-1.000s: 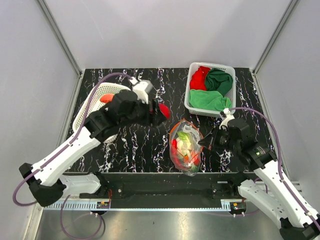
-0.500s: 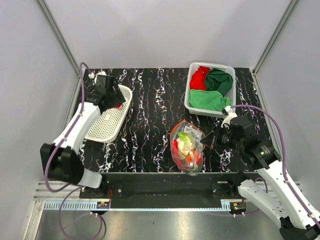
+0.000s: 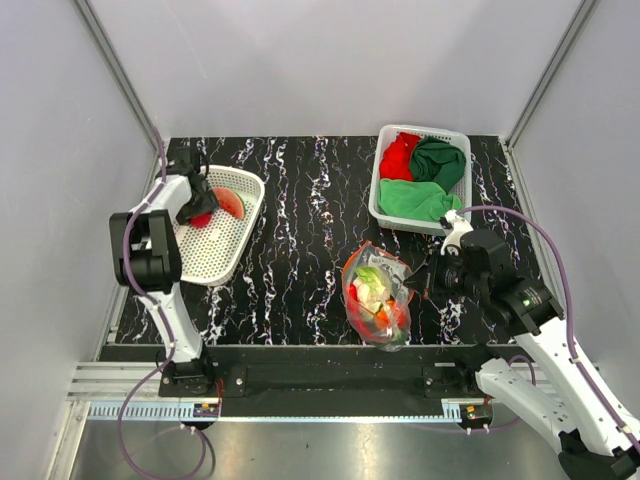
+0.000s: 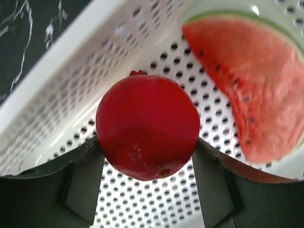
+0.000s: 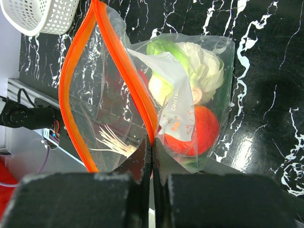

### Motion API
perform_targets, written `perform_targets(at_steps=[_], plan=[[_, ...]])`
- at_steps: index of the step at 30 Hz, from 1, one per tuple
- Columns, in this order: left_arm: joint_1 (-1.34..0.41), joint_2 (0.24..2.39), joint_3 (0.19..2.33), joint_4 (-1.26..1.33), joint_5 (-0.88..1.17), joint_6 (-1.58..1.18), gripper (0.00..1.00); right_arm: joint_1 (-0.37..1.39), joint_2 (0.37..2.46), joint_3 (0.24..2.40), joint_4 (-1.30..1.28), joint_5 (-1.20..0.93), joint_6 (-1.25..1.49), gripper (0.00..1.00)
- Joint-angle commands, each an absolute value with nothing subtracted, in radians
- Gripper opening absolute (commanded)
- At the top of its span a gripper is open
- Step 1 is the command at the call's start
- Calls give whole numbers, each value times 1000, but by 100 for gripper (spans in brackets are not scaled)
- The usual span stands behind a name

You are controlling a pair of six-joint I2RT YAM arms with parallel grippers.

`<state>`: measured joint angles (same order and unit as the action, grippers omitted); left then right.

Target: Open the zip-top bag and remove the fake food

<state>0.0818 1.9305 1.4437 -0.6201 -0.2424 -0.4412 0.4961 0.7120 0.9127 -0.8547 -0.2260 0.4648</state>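
My left gripper (image 4: 147,164) clamps the red fruit (image 4: 147,123), right gripper (image 5: 152,154) pinches the zip-top bag (image 5: 111,118); released high, it could bounce from the ten-o'clock basket (image 4: 61,85).

Right edge of left wrist view cuts off watermelon slice (image 4: 247,90); fingers of right gripper (image 5: 151,152) hide lowest contents of zip-top bag (image 5: 109,123).

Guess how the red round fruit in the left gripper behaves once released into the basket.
Likely rolls: the red round fruit is near-spherical and the white mesh basket floor looks flat. Glossy skin suggests it could slip in the left gripper, which touches only its sides. Probably rigid: no denting shows.
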Motion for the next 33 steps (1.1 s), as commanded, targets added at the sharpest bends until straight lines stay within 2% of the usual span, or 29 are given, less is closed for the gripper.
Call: perform_targets(at_steps=[1, 2, 5, 6, 8, 9, 11, 15, 18, 22, 23, 28, 29, 33], plan=[[94, 2002, 1583, -592, -232, -368, 6, 497, 716, 956, -850, -204, 425, 0], [95, 2009, 1606, -592, -236, -364, 9, 497, 721, 954, -850, -203, 428, 0], [97, 2039, 1634, -598, -235, -351, 34, 497, 724, 954, -850, -195, 426, 0], [98, 2040, 1637, -606, -236, -354, 53, 495, 724, 954, -850, -192, 426, 0], [100, 2026, 1626, -614, -230, -368, 67, 497, 723, 956, -853, -184, 425, 0], [100, 2017, 1623, -614, -223, -370, 78, 497, 721, 956, -853, -181, 426, 0], [100, 1987, 1609, -614, -212, -371, 84, 497, 723, 957, -853, -179, 426, 0], [100, 1901, 1577, -617, -175, -379, 90, 497, 735, 977, -862, -189, 426, 0], [97, 1798, 1527, -620, -95, -393, 90, 497, 778, 1024, -891, -199, 417, 0], [52, 1622, 1366, -601, -3, -442, 84, 497, 796, 1009, -861, -245, 431, 0], [37, 1549, 1338, -595, 74, -465, 79, 497, 790, 999, -848, -253, 445, 0], [-197, 1330, 1214, -537, 234, -511, 65, 497, 746, 936, -784, -261, 471, 0], [-237, 1307, 1194, -526, 247, -528, 59, 497, 742, 933, -779, -264, 474, 0], [-489, 1215, 1155, -428, 311, -567, 50, 497, 746, 930, -778, -276, 486, 0]])
